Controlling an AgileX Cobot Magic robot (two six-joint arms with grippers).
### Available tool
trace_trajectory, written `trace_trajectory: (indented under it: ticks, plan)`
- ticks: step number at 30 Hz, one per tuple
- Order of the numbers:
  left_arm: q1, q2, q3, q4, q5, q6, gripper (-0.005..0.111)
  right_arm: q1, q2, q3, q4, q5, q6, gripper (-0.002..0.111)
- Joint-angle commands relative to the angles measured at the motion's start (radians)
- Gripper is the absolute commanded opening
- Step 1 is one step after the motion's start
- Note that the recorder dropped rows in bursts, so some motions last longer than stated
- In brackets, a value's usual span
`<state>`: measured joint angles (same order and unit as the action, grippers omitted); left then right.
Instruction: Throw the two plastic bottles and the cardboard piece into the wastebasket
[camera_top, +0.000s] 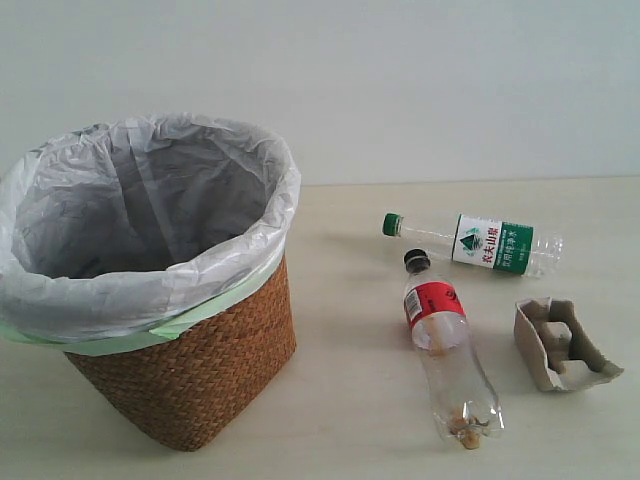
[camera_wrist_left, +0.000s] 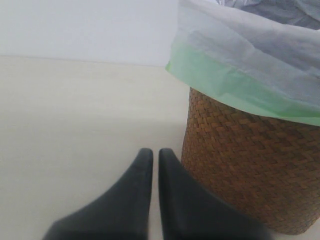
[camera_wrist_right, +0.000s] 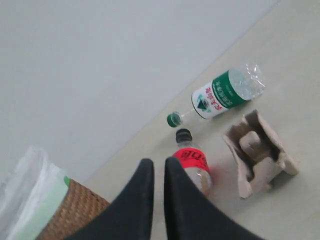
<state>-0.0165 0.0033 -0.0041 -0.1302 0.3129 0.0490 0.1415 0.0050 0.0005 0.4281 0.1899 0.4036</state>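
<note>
- Step: opening pick, by my read. Green-cap bottle (camera_top: 480, 243), black-cap bottle (camera_top: 445, 350) and cardboard piece (camera_top: 555, 345) all lie on the worktop (camera_top: 340, 420), right of the wastebasket (camera_top: 190, 370). Nothing shows inside the basket, but its bottom is hidden.
- Left pincer (camera_wrist_left: 155, 155): fingers drawn together with only a sliver between them, holding nothing. It sits well above the worktop, just beside the wicker wall on the side away from the items.
- Right pincer (camera_wrist_right: 159, 165): also nearly closed and empty, above the worktop and looking down on all three items. Neither arm shows in the exterior view.
- Layout: both bottles lie on their sides with caps near each other but apart. The black-cap one has its base toward the camera, with small brownish bits inside. The cardboard sits just right of it, not touching.
- Next move, my call: the right arm is better placed. It needs to spread its fingers, drop across the black-cap bottle's body, close, lift clear of the rim and release over the bag (camera_top: 150, 200).
- Risk: clear plastic is slick and round, so it may roll out of an off-centre pinch.
- Surface: pale, matt, wood-tone worktop, flat.
- Room: plain white wall (camera_top: 400, 80) behind, even light. A pale green band (camera_top: 210, 312) runs under the bag's fold.
</note>
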Motion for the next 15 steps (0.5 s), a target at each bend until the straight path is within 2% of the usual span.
trace_trajectory:
  ticks: [1,4,9,11,15]
  plan:
    - [0.001,-0.003,0.004,0.003,-0.003,-0.005,0.004,-0.004,-0.005,-0.001,0.038,-0.123,0.04,0.004]
    - [0.001,-0.003,0.004,0.003,-0.003,-0.005,0.004,-0.002,-0.005,-0.001,0.027,-0.172,0.046,0.004]
    - [0.001,-0.003,0.004,0.003,-0.003,-0.005,0.004,-0.002,0.006,-0.182,0.014,0.081,-0.257,0.004]
    - [0.001,-0.003,0.004,0.003,-0.003,-0.005,0.004,-0.002,0.111,-0.305,0.014,0.154,-0.326,0.004]
    - [0.001,-0.003,0.004,0.003,-0.003,-0.005,0.004,-0.002,0.508,-0.57,0.002,0.403,-0.438,0.004]
